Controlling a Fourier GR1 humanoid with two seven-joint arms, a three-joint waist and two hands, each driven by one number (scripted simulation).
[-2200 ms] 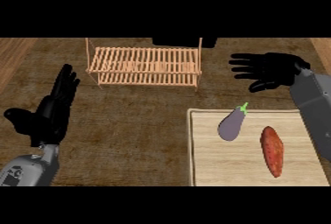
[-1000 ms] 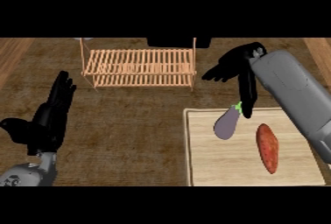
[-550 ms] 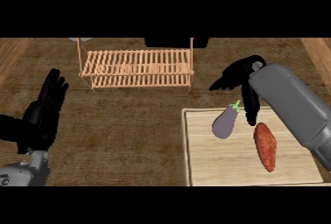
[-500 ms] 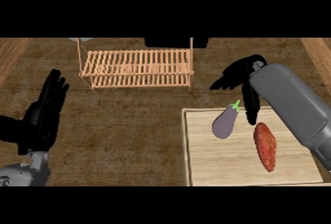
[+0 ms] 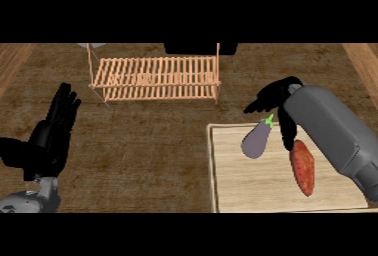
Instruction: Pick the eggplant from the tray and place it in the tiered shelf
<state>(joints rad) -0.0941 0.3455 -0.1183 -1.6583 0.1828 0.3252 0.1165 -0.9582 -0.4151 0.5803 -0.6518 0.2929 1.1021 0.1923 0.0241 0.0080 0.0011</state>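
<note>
A purple eggplant [image 5: 255, 140] with a green stem lies on the pale wooden tray [image 5: 251, 185] at the lower right, near the tray's far edge. My right hand [image 5: 277, 99] hovers just above and to the right of it, fingers pointing down, one finger reaching past the stem, nothing held. An orange sweet potato [image 5: 302, 167] lies beside the eggplant on the tray. The wooden tiered shelf [image 5: 156, 78] stands at the back centre, with nothing seen on its slats. At the left edge my left hand [image 5: 49, 135] rests open, fingers up.
The counter top is dark wood grain. A dark object [image 5: 201, 48] sits behind the shelf at the top edge. Lighter wooden borders show at the far left and right corners.
My right hand has come down from beside the shelf to just over the eggplant's stem end. The view has shifted slightly. The left hand stays open at the left.
</note>
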